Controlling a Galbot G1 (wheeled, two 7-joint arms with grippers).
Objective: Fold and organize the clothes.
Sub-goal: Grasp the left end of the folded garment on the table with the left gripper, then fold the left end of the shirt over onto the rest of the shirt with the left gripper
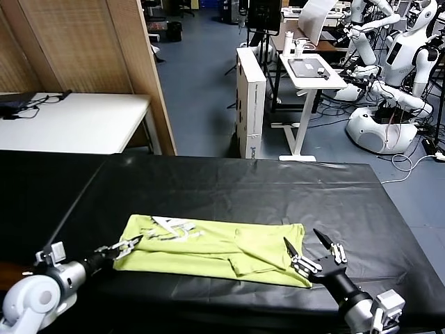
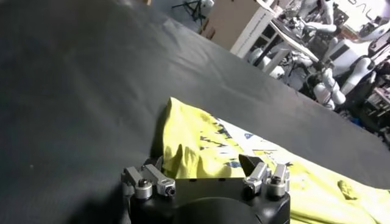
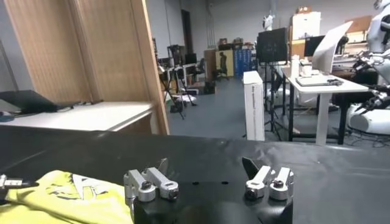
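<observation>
Shirt folded on the black counter

Black cloth covers the counter [image 1: 229,181]; the lime T-shirt [image 1: 215,249] lies folded near its front edge. Left gripper [image 1: 127,245], fingers parted, touches one end; right gripper [image 1: 311,249] gapes beside the other

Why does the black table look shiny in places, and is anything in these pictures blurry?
Head view: overhead light leaves pale sheen streaks along the far part of the black table cover; the T-shirt is evenly lit with soft shadows in its folds. Left wrist view: the left hand close to the lens looks soft. Right wrist view: the right hand is likewise soft, the background room sharper.
</observation>
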